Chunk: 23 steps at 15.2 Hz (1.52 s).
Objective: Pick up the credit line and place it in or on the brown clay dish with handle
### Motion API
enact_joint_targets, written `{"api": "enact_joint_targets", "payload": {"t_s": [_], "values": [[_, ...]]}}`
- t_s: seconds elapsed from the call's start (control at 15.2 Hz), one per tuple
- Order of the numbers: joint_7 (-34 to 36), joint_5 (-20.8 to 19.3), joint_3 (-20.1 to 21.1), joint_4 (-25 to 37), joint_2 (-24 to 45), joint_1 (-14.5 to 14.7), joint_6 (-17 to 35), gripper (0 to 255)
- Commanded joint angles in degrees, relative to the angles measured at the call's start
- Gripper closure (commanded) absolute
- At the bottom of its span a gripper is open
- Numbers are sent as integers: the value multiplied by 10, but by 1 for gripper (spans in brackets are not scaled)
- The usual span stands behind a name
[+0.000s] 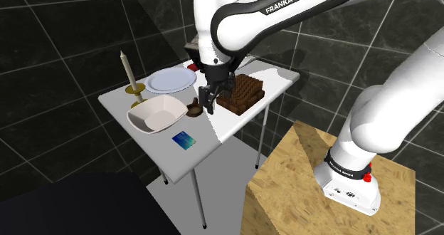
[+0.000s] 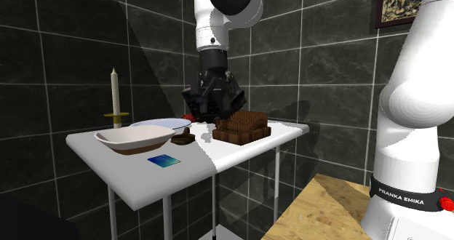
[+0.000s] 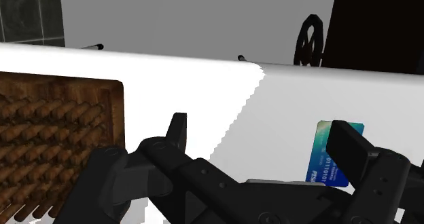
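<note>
- The gripper hangs low over the table, fingers spread wide with nothing between them.
- Far left in the shoulder view there's a candle standing in its holder.
- Next is a white bowl, with a plate behind it.
- The card, blue-green, lies flat near the table's front edge, just in front of the bowl and apart from the gripper.
- A small brown dish sits between the bowl and the gripper.
- A brown bristly block is on the right.

White table, thin legs. Blue card near short edge; pale bowl just behind; candle at corner; plate, small brown dish, brown studded block mid-table.
</note>
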Motion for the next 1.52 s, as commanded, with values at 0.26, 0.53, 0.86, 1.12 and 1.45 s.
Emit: {"api": "enact_joint_targets", "payload": {"t_s": [0.26,0.53,0.86,1.12,1.45], "values": [[75,-20,39,68,126,13,37,0],[128,-47,55,130,218,31,52,0],[150,-62,56,143,263,43,77,0],[154,-68,56,126,276,46,106,0],[155,-69,55,124,278,47,110,0]]}}
